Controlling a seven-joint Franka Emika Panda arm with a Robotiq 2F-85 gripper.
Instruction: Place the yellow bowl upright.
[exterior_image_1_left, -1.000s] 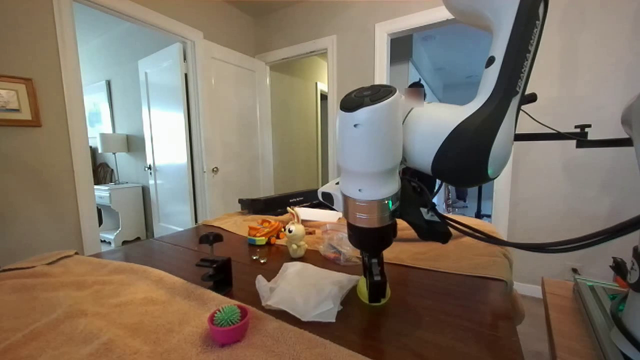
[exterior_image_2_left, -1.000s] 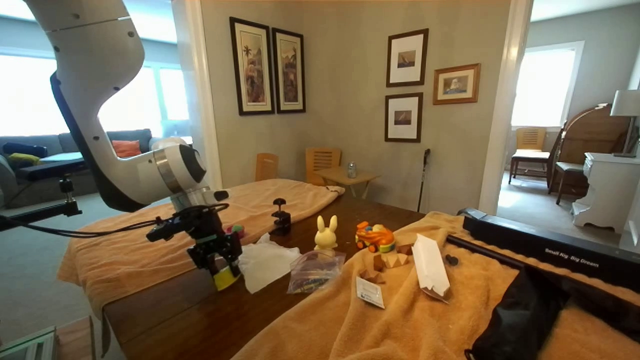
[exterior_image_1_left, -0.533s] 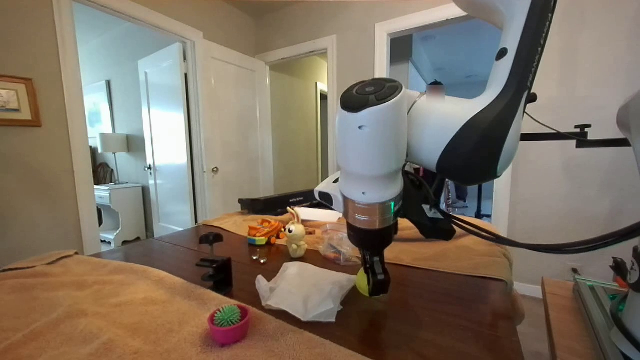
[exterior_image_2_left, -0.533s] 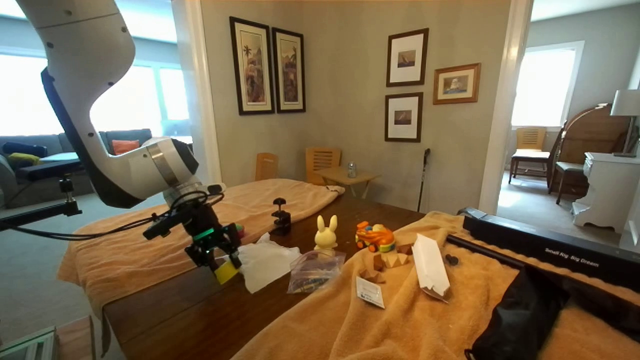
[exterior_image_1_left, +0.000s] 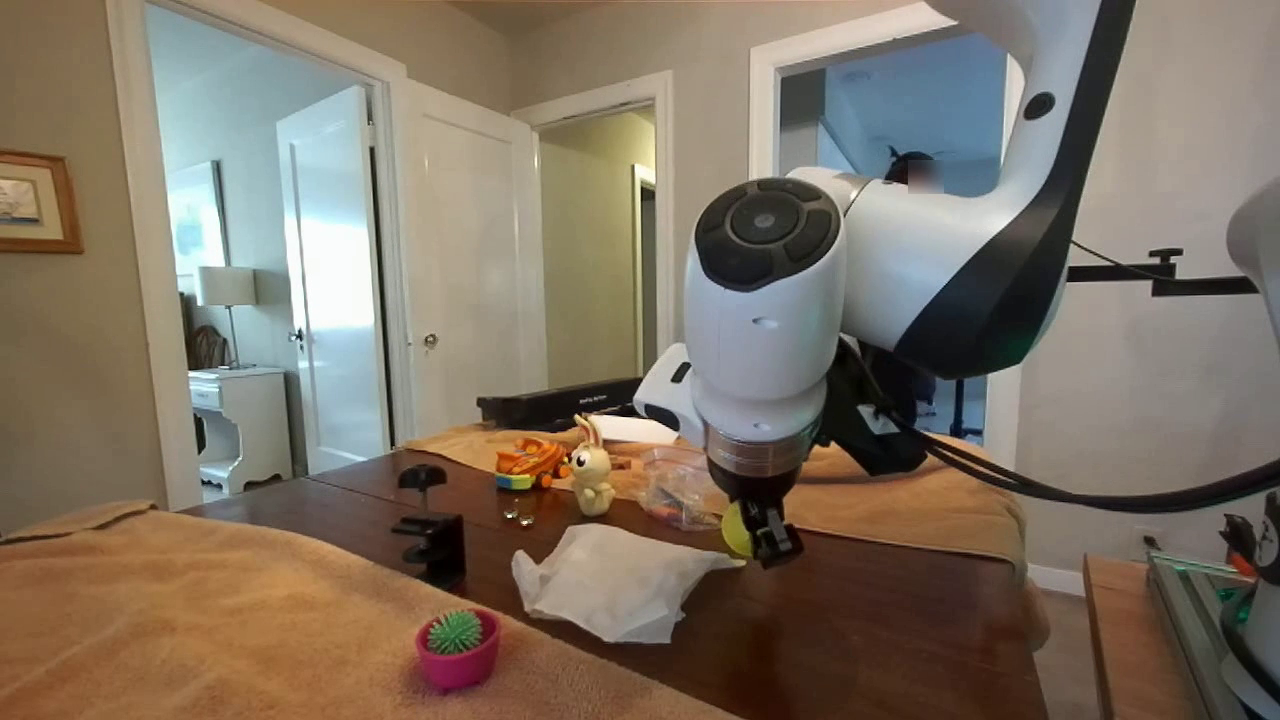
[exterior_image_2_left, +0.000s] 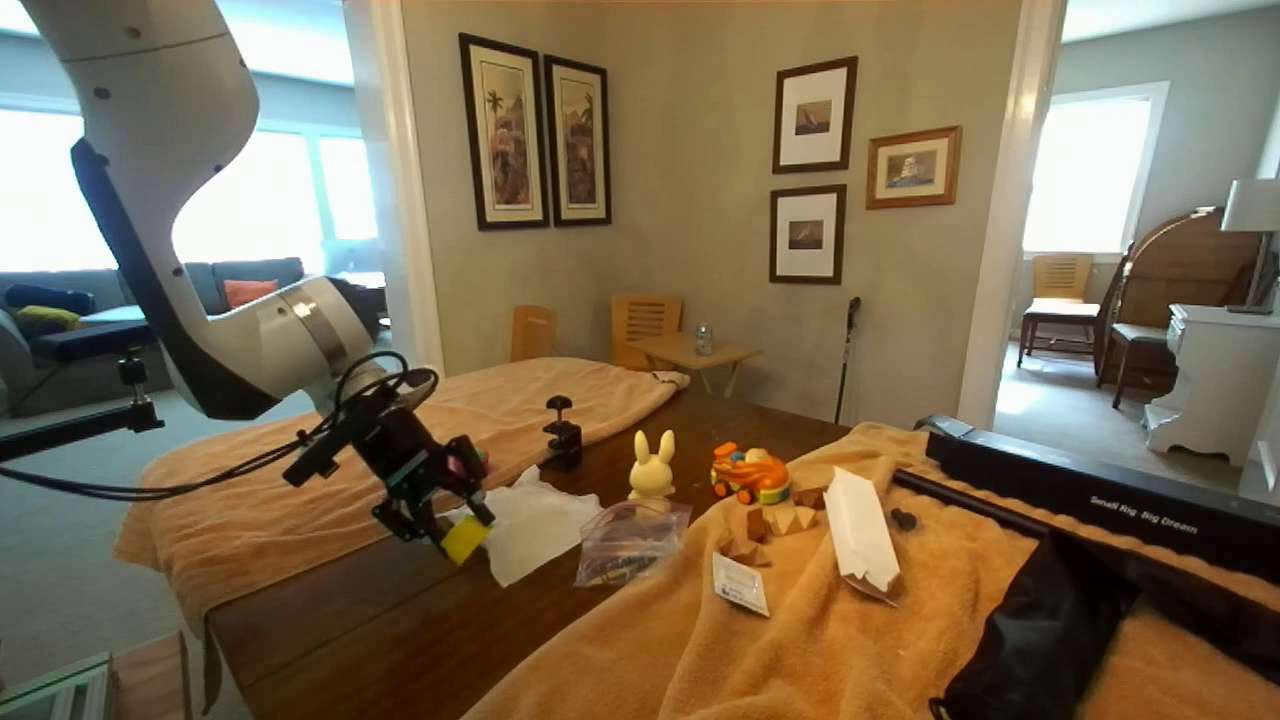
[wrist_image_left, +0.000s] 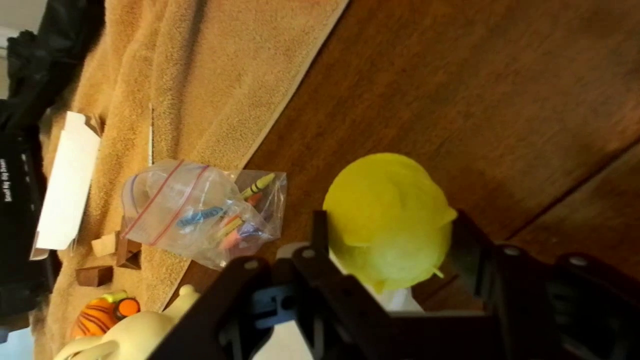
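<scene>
The yellow bowl (exterior_image_1_left: 737, 530) is between the fingers of my gripper (exterior_image_1_left: 772, 545), also in an exterior view (exterior_image_2_left: 464, 541). In the wrist view, the bowl (wrist_image_left: 382, 200) has a dark finger against each side, and my gripper (wrist_image_left: 392, 222) is shut on it. The bowl is tilted and held above the dark wooden table (exterior_image_1_left: 880, 630). My gripper (exterior_image_2_left: 464, 528) leans at a slant in both exterior views. Which way the bowl's opening faces is hard to tell.
A white crumpled sheet (exterior_image_1_left: 620, 585) lies beside the bowl. Nearby are a plastic bag of crayons (wrist_image_left: 200, 215), a rabbit figure (exterior_image_1_left: 592, 475), an orange toy vehicle (exterior_image_1_left: 530, 463), a black clamp (exterior_image_1_left: 435, 540) and a pink bowl (exterior_image_1_left: 458, 665) with a green spiky thing on a towel.
My gripper has risen off the table with the yellow bowl in it. The wrist has tilted, and the bowl has turned with it. The other objects have stayed essentially in place.
</scene>
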